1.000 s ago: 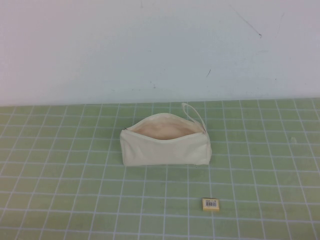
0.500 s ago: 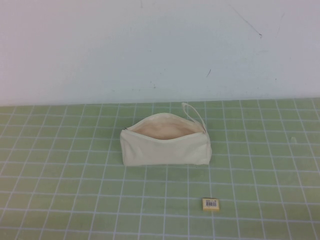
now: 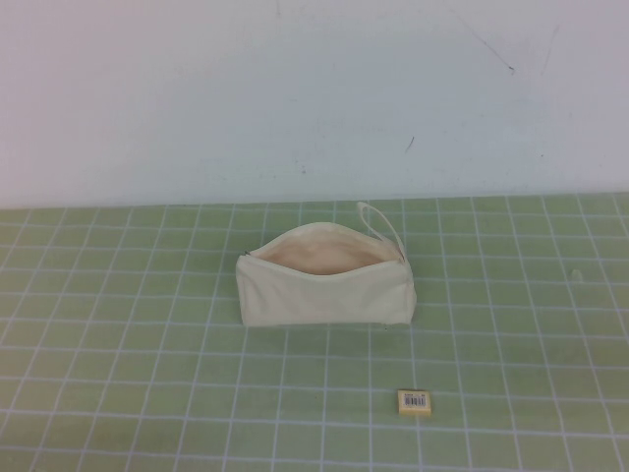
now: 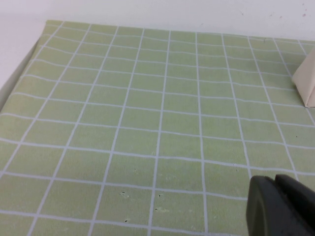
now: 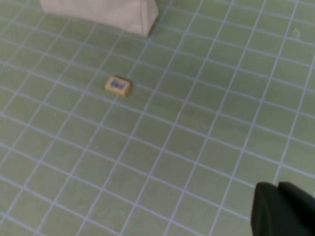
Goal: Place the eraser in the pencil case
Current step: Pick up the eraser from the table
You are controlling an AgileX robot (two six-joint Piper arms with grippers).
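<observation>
The cream pencil case [image 3: 324, 280] stands unzipped in the middle of the green grid mat, its beige lining showing and its loop strap [image 3: 381, 223] at the far right end. The eraser [image 3: 414, 401], a tiny pale-yellow block with a barcode label, lies on the mat in front of the case's right end. It also shows in the right wrist view [image 5: 118, 85], with a case corner [image 5: 123, 14] beyond it. My right gripper [image 5: 276, 189] is shut, empty, well away from the eraser. My left gripper [image 4: 275, 183] is shut, empty, over bare mat; a case corner [image 4: 306, 81] shows far off.
The green mat [image 3: 118, 374] with white grid lines covers the table up to a white wall [image 3: 295, 98] at the back. The mat's left edge [image 4: 22, 69] shows in the left wrist view. Neither arm shows in the high view.
</observation>
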